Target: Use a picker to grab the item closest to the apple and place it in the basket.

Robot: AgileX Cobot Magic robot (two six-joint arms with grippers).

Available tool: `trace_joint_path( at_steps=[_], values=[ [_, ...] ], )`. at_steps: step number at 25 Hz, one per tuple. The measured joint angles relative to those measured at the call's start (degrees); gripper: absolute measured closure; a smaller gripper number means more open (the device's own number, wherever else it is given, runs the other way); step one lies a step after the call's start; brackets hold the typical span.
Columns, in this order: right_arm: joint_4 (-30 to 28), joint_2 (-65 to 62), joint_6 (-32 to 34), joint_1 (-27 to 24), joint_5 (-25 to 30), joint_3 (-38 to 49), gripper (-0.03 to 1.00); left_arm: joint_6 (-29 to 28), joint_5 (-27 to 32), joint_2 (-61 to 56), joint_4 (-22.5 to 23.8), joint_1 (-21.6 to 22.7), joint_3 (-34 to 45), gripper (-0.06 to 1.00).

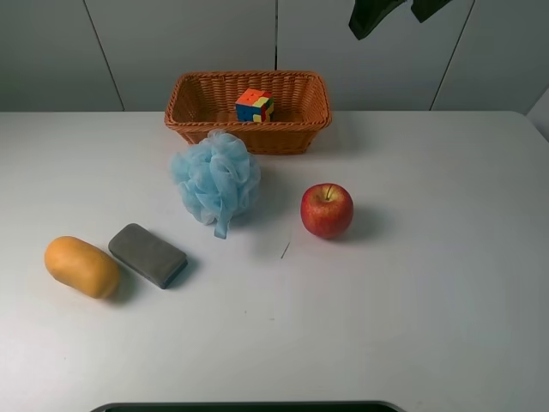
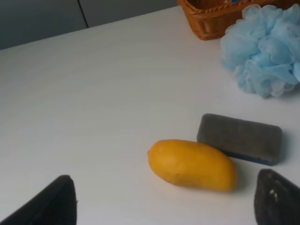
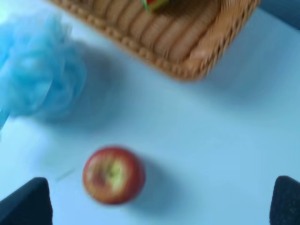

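Observation:
A red apple (image 1: 327, 209) sits near the table's middle; it also shows, blurred, in the right wrist view (image 3: 113, 175). A blue mesh bath puff (image 1: 216, 180) lies just left of it and is the nearest thing to it (image 3: 40, 79). A woven orange basket (image 1: 302, 107) stands behind them and holds a colourful cube (image 1: 255, 105). My right gripper (image 1: 396, 12) hangs high above the table's far side, open and empty (image 3: 154, 206). My left gripper (image 2: 161, 206) is open and empty, high near the front left, and out of the exterior view.
An orange mango-like fruit (image 1: 81, 266) and a grey block sponge (image 1: 147, 255) lie side by side at the front left, both also in the left wrist view (image 2: 192, 164) (image 2: 240, 138). The white table (image 1: 429, 300) ends at a grey wall behind.

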Motion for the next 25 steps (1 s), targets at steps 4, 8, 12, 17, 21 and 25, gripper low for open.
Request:
trace_joint_path(
  at_steps=[4,8,12,17,21,25],
  values=[
    [0.0,-11.88,0.64,0.09,0.11,10.73,0.27,0.0,0.0,0.0,0.0,0.0,0.0,0.22],
    [0.0,-23.01,1.71,0.22,0.11,19.91,0.27,0.0,0.0,0.0,0.0,0.0,0.0,0.22],
    [0.0,-33.76,2.66,0.22,0.21,28.42,0.27,0.0,0.0,0.0,0.0,0.0,0.0,0.22],
    [0.0,-47.45,4.44,0.22,0.21,38.79,0.27,0.0,0.0,0.0,0.0,0.0,0.0,0.22],
    [0.42,-58.47,6.57,-2.51,0.35,47.23,0.27,0.0,0.0,0.0,0.0,0.0,0.0,0.22],
    [0.42,-68.64,7.42,-8.63,-1.97,54.05,0.27,0.0,0.0,0.0,0.0,0.0,0.0,0.22]
  ],
)
